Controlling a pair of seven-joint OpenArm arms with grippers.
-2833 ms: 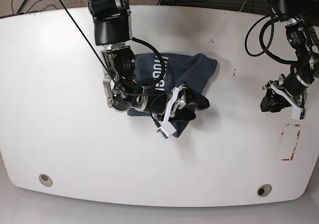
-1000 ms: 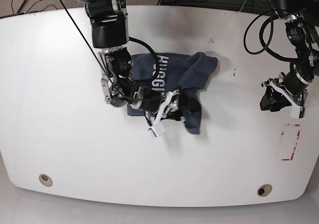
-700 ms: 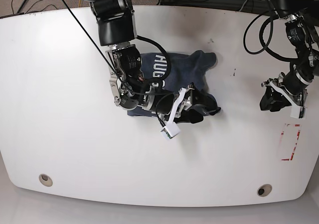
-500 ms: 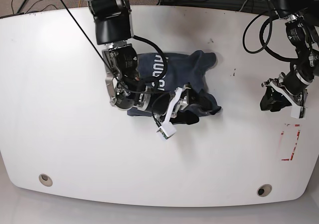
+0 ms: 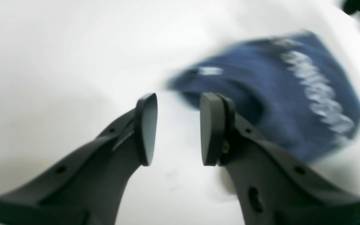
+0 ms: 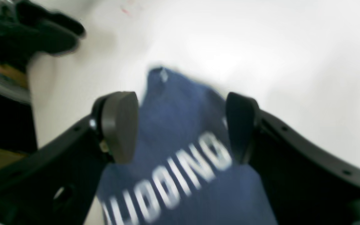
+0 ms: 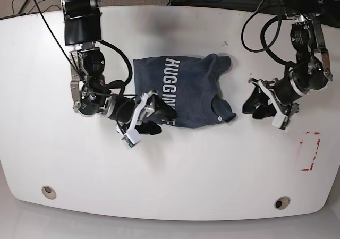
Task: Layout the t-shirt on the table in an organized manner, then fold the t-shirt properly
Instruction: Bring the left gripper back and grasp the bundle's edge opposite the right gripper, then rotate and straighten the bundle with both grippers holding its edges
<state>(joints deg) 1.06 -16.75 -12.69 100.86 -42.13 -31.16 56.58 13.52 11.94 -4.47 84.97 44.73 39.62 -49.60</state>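
Navy t-shirt [image 7: 178,93] with white lettering, lying partly spread and rumpled at the centre of the white desk [image 7: 42,143], between the left end effector [image 5: 177,131] and right end effector [image 6: 180,125], both parted and empty.

A navy t-shirt [image 7: 180,90] lies on the white table [image 7: 48,143] between both arms.

One counter [image 7: 53,63], white. One navy t-shirt [image 7: 186,87] on it. Two round grommet holes: one [image 7: 48,191] near the front left corner, one [image 7: 281,203] near the front right corner. One red-outlined rectangle mark [image 7: 309,152] by the right edge. Two arms, each with one end effector: left [image 7: 258,105], right [image 7: 150,118].
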